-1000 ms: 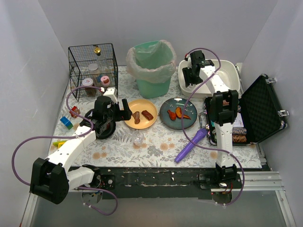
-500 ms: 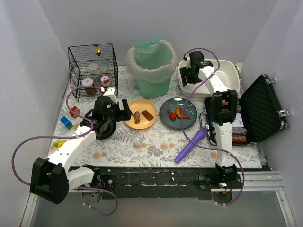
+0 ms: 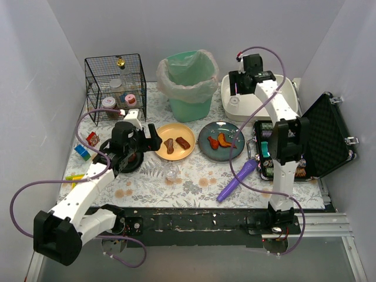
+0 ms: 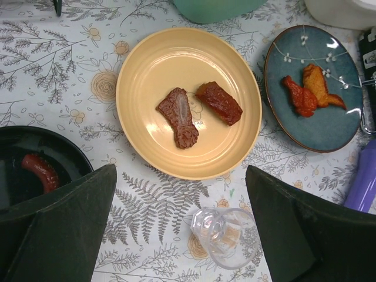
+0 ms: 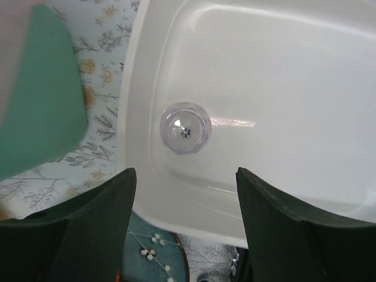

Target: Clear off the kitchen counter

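The kitchen counter [image 3: 194, 187] carries a yellow plate [image 3: 174, 141] with two brown meat pieces [image 4: 181, 117], and a blue plate [image 3: 221, 141] with orange-red food. A clear glass cup [image 4: 226, 235] stands upright below the yellow plate. My left gripper [image 4: 181, 174] hovers open over the plate's near rim and the cup, holding nothing. My right gripper [image 5: 185, 173] stands open and empty above the white basin [image 5: 282, 88]. A clear glass [image 5: 185, 127] sits upright in the basin's left end, apart from the fingers.
A black dish with a sausage [image 4: 40, 170] sits under my left wrist. A green lined bin [image 3: 189, 85] and a wire cage [image 3: 116, 85] stand at the back. A purple tool [image 3: 238, 180] and an open black case [image 3: 311, 141] lie to the right. Small toys [image 3: 83, 151] sit at the left edge.
My right gripper has opened wider and risen away from the basin, leaving the clear glass standing inside. The left arm has shifted slightly and stays open.
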You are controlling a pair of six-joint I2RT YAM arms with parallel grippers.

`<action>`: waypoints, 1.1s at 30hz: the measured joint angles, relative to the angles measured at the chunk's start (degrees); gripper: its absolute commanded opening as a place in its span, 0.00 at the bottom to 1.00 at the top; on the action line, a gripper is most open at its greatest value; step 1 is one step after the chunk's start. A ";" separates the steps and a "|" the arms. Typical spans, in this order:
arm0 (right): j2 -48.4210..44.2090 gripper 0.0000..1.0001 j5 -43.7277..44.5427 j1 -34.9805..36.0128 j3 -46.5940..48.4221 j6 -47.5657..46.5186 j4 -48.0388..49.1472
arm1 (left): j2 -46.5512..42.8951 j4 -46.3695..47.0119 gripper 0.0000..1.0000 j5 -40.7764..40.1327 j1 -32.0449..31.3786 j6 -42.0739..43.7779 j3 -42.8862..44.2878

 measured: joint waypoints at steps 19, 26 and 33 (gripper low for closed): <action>-34.12 0.76 -6.23 1.53 -29.68 10.29 8.00 | -2.05 -17.53 0.70 9.44 -4.13 -8.44 3.58; -39.10 0.76 -8.11 1.92 -34.01 10.71 9.18 | 4.17 -21.00 0.68 8.72 -8.81 -9.99 4.59; -40.24 0.76 -9.70 1.92 -36.76 10.99 10.49 | 8.39 -23.69 0.66 4.96 -13.18 -11.85 4.92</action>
